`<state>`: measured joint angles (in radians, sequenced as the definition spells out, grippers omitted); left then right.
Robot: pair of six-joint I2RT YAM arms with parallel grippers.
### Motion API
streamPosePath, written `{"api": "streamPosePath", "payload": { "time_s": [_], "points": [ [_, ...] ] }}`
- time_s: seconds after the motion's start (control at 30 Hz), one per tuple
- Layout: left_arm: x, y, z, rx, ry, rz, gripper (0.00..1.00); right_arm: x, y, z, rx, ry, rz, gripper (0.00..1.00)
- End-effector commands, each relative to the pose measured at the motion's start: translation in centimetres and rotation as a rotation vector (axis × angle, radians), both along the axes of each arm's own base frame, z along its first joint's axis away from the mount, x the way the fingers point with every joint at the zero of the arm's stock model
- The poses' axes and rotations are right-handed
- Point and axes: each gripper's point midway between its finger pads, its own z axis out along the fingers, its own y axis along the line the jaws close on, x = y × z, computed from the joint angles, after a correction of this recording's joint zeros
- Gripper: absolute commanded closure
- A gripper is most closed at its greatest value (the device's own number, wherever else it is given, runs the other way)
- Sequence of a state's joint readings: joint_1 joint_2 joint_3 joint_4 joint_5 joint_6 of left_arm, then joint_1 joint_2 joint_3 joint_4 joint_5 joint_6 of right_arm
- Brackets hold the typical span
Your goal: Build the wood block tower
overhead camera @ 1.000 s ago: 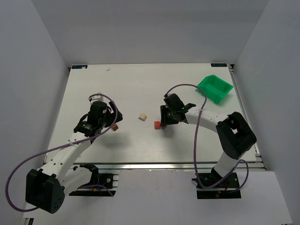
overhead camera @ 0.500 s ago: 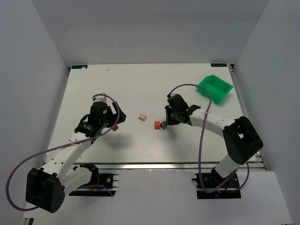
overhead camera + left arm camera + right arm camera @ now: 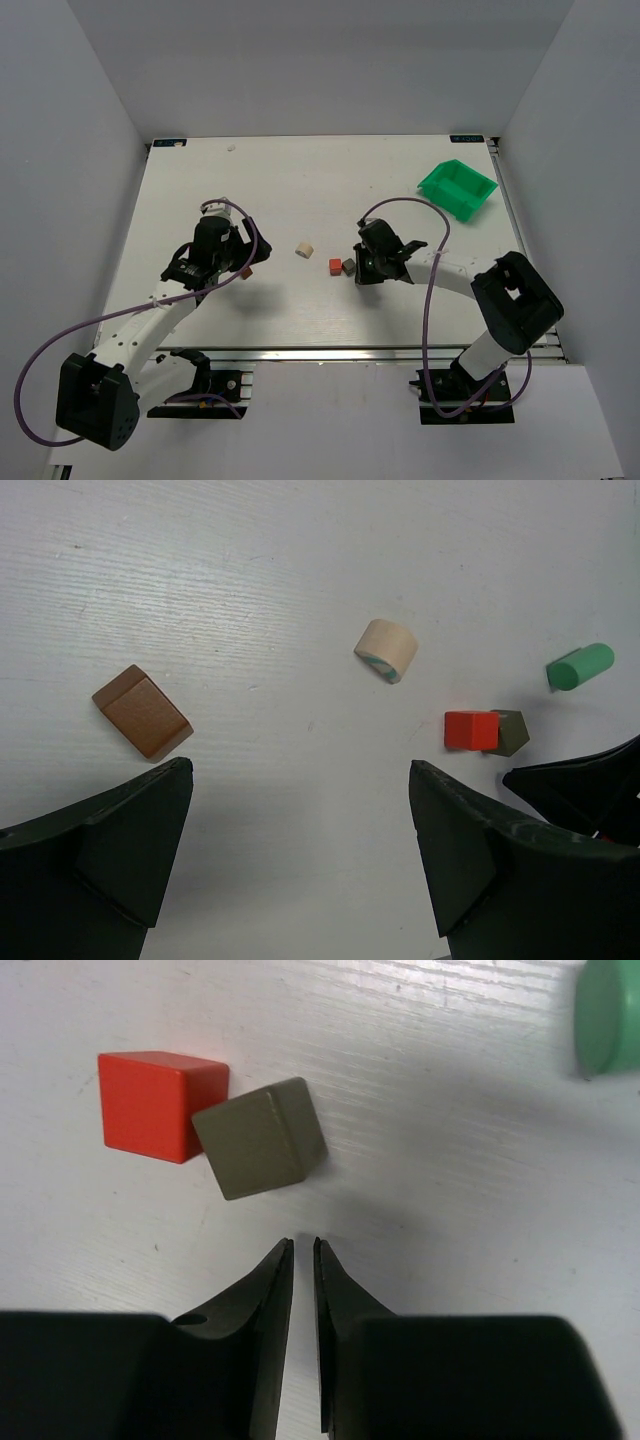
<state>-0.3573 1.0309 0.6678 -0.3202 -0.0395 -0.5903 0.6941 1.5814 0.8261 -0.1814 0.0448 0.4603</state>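
Wood blocks lie singly on the white table (image 3: 280,180), mid-field btwn the two arms, none resting on another. Red cube (image 3: 160,1103) and grey-brown cube (image 3: 260,1137) sit touching; the grey-brown one is turned at an angle, its corner against the red cube's side, on the side nearer the R arm. Cream block (image 3: 386,650), rounded on one side w/ a greenish mark on its end face, lies apart from that pair toward the L arm and a bit farther back. Dark brown block (image 3: 143,711) lies flat, well apart from the cubes, just beside the L gripper (image 3: 300,780). Pale green cylinder (image 3: 580,666) lies on its side near the cube pair, next to the R arm's wrist; in the R wrist view it is cut off by the frame edge. L gripper low over the table, jaws spread wide, nothing btwn them, dark brown block just outside one finger. R gripper (image 3: 301,1243) has fingers drawn almost together, only a thin slit left, holding nothing; tips point at the grey-brown cube, close but not touching. Bright green bin (image 3: 458,188) sits at the far R corner, well apart from the blocks.
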Motion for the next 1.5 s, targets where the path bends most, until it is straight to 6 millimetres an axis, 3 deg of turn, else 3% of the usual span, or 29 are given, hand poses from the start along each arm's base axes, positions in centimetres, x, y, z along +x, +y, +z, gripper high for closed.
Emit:
{"api": "streamPosePath", "payload": {
  "time_s": [0.0, 0.47, 0.97, 1.13, 1.3, 1.47],
  "points": [
    [0.2, -0.5, 1.1, -0.012, -0.035, -0.022, 0.02, 1.1, 1.3, 0.2, 0.048, -0.042, -0.052, 0.81],
    [0.3, -0.1, 1.1, 0.003, -0.034, -0.005, 0.02, 1.7, 2.3, -0.7, 0.032, -0.069, -0.111, 0.80],
    [0.3, -0.2, 1.2, -0.002, -0.037, -0.010, 0.02, 2.2, 3.8, 0.6, 0.038, -0.101, -0.076, 0.80],
    [0.4, -1.0, 1.4, -0.019, -0.047, -0.052, 0.02, 1.4, 2.2, 2.0, 0.014, -0.101, -0.073, 0.80],
    [0.3, -4.1, 1.5, -0.100, -0.051, -0.205, 0.02, 1.1, -0.1, 2.9, -0.028, -0.120, -0.089, 0.81],
    [0.1, -6.9, 0.4, -0.150, -0.015, -0.310, 0.14, 2.4, -2.6, 2.4, -0.064, -0.130, -0.157, 0.82]
  ]
}}
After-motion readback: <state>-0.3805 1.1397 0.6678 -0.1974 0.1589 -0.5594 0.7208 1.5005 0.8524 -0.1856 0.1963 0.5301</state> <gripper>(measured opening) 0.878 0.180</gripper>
